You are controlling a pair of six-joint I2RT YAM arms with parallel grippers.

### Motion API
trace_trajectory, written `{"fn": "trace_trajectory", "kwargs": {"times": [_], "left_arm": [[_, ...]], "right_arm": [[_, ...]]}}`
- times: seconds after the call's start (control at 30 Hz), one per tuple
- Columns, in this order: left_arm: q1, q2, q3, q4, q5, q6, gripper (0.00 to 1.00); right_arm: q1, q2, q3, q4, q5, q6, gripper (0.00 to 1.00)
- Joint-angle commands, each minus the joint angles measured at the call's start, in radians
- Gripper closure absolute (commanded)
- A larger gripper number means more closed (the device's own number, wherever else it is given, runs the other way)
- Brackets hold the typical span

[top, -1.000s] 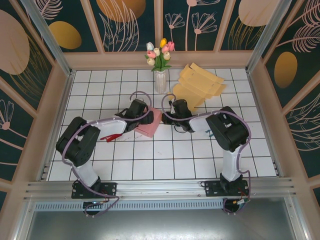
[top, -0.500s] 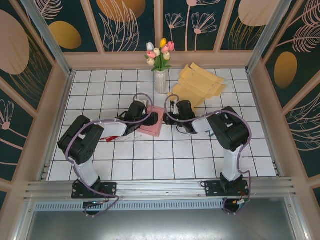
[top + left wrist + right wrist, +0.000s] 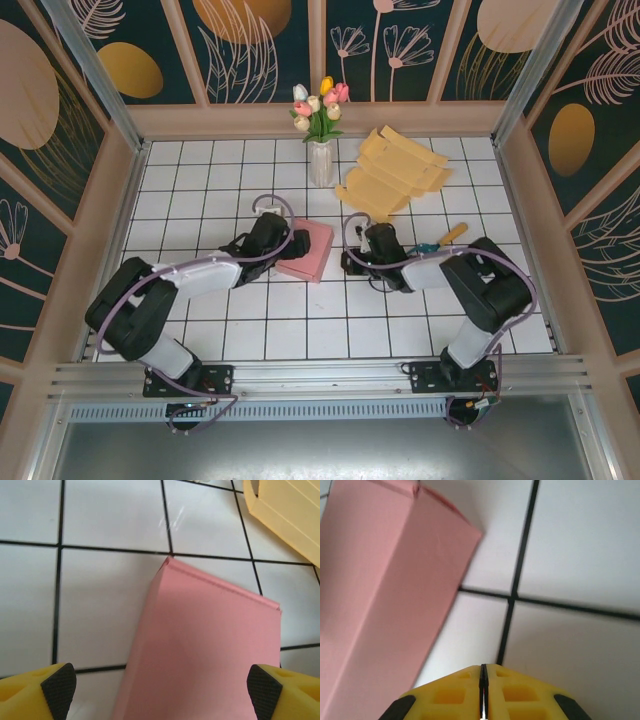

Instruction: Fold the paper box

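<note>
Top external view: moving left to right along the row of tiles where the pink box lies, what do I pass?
Left hand → pink box → right hand → orange-handled tool.

Closed yellow tool (image 3: 483,700), pink box (image 3: 385,595) upper left, white tiled table (image 3: 580,555)

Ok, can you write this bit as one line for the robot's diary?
pink box: looks folded, on table | left gripper: open, facing box | right gripper: shut, empty, beside box | yellow sheets: back right
</note>
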Motion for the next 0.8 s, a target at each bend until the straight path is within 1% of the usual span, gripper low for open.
{"fn": "trace_trajectory", "kwargs": {"times": [0.0,0.2,0.3,0.43,0.53,0.6,0.7,0.77], "left_arm": [[0.000,-0.032,-0.059,-0.016,0.026,-0.023,0.10],[0.000,-0.024,-0.136,0.082,0.096,-0.041,0.12],[-0.002,-0.007,-0.140,0.107,0.143,-0.055,0.13],[-0.026,0.008,-0.142,0.146,0.186,-0.086,0.14],[-0.055,0.014,-0.163,0.215,0.232,-0.144,0.15],[-0.070,0.015,-0.192,0.279,0.273,-0.193,0.15],[-0.076,0.003,-0.249,0.387,0.314,-0.269,0.15],[-0.077,-0.010,-0.272,0.427,0.322,-0.306,0.15]], "right_arm": [[0.042,-0.056,-0.073,0.028,0.020,0.035,0.88],[0.120,-0.025,-0.079,0.085,0.017,0.077,0.88],[0.151,0.033,-0.045,0.106,0.006,0.093,0.88],[0.202,0.102,0.021,0.148,-0.029,0.120,0.88],[0.226,0.124,0.049,0.215,-0.081,0.175,0.88],[0.243,0.120,0.052,0.262,-0.093,0.214,0.88],[0.275,0.094,0.037,0.319,-0.052,0.274,0.88],[0.300,0.080,0.023,0.358,-0.018,0.308,0.87]]}}
